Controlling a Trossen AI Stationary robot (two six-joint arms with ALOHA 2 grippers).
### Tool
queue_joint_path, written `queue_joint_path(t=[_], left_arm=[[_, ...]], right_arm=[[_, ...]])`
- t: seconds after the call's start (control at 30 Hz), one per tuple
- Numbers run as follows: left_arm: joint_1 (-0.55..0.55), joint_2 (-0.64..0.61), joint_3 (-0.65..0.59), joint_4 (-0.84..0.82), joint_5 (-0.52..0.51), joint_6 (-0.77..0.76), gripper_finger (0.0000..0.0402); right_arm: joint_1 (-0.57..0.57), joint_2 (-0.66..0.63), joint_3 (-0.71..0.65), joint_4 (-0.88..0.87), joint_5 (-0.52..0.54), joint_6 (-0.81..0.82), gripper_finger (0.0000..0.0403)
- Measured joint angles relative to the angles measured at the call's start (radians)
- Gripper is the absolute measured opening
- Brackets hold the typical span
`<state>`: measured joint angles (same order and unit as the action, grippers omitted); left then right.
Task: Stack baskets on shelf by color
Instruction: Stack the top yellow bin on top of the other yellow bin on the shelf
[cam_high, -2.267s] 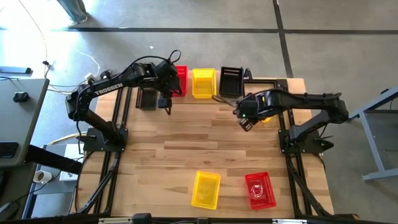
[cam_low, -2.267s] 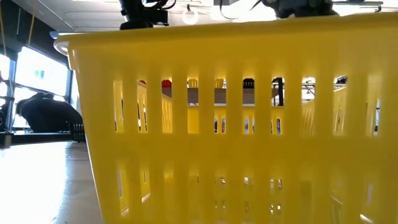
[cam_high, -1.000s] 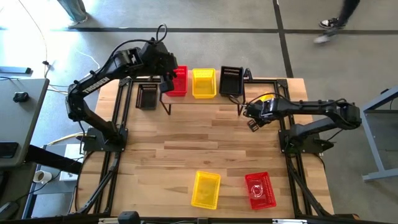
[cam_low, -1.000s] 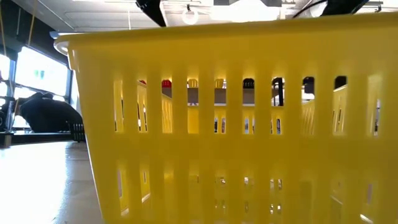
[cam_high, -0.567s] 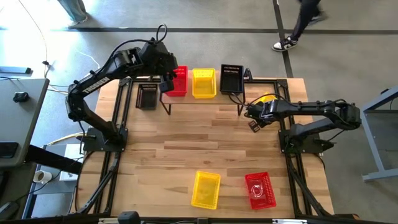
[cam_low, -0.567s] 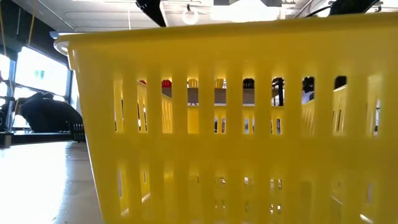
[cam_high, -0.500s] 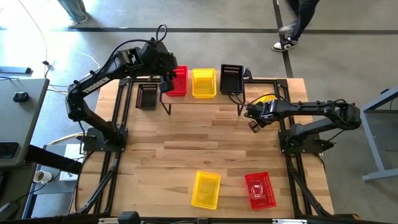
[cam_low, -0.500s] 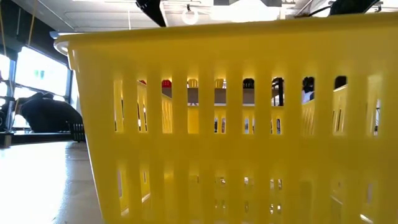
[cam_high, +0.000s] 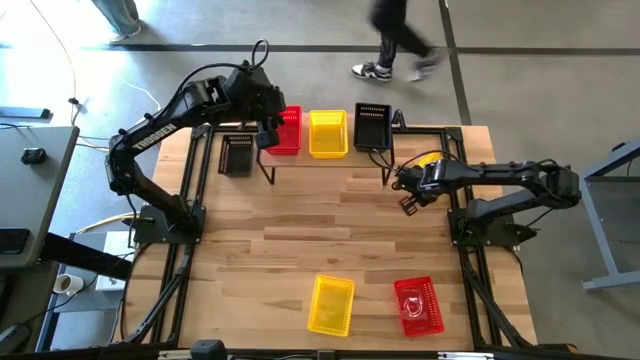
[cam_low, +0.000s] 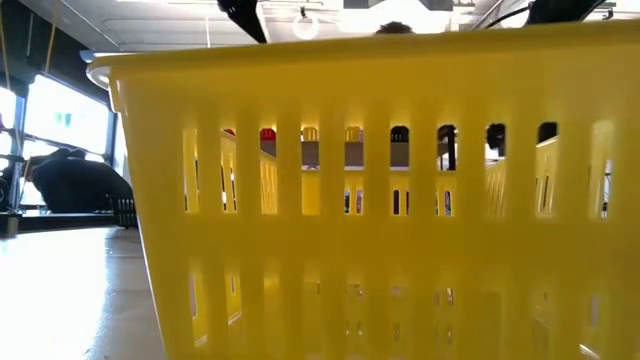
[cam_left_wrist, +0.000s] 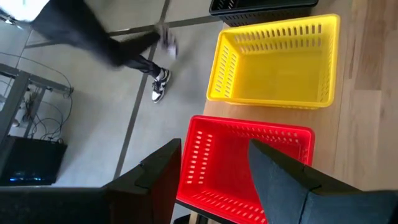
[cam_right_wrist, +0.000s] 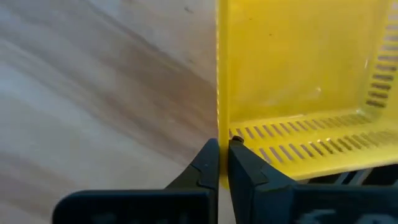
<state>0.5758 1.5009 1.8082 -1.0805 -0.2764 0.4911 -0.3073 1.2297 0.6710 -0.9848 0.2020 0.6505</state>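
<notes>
Right wrist view: our right pincer (cam_right_wrist: 222, 163) clamped on yellow basket (cam_right_wrist: 311, 81) wall, beside the shelf (cam_high: 325, 160), for lifting. Left pincer (cam_left_wrist: 214, 168) apart above red basket (cam_left_wrist: 245, 162) on shelf.

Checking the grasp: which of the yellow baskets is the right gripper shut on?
The yellow basket on the table right of the shelf; the right gripper pinches its wall. The others sit on the shelf and by the near edge.

Red basket (cam_high: 288, 130), yellow basket (cam_high: 327, 133) and black basket (cam_high: 372, 127) line the pale wooden shelf (cam_high: 325, 161) — slotted sides throughout — above a light, striped-grain tabletop (cam_high: 300, 240).
</notes>
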Motion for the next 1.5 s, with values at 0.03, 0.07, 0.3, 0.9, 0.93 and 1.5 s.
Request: queue_joint_path(t=[0.03, 0.07, 0.3, 0.9, 0.93, 1.5], left_arm=[[0.000, 0.000, 0.000, 0.000, 0.000, 0.000, 0.0177], [0.000, 0.000, 0.000, 0.000, 0.000, 0.000, 0.0177], [0.000, 0.000, 0.000, 0.000, 0.003, 0.000, 0.0177], [-0.001, 0.000, 0.000, 0.000, 0.004, -0.022, 0.0177], [-0.001, 0.000, 0.000, 0.000, 0.004, -0.032, 0.0177], [-0.001, 0.000, 0.000, -0.181, 0.004, -0.380, 0.0177]], right_arm=[[0.009, 0.000, 0.011, -0.003, -0.005, 0.006, 0.0002], [0.020, 0.000, 0.024, -0.009, -0.013, 0.009, 0.0002], [0.134, 0.000, 0.156, -0.114, -0.024, 0.123, 0.0001], [0.261, 0.000, 0.607, -0.471, 0.364, 0.302, 0.0000], [0.252, 0.000, 0.630, -0.471, 0.387, 0.274, 0.0000], [0.031, 0.025, 0.900, -0.036, 0.497, -0.518, 0.0000]])
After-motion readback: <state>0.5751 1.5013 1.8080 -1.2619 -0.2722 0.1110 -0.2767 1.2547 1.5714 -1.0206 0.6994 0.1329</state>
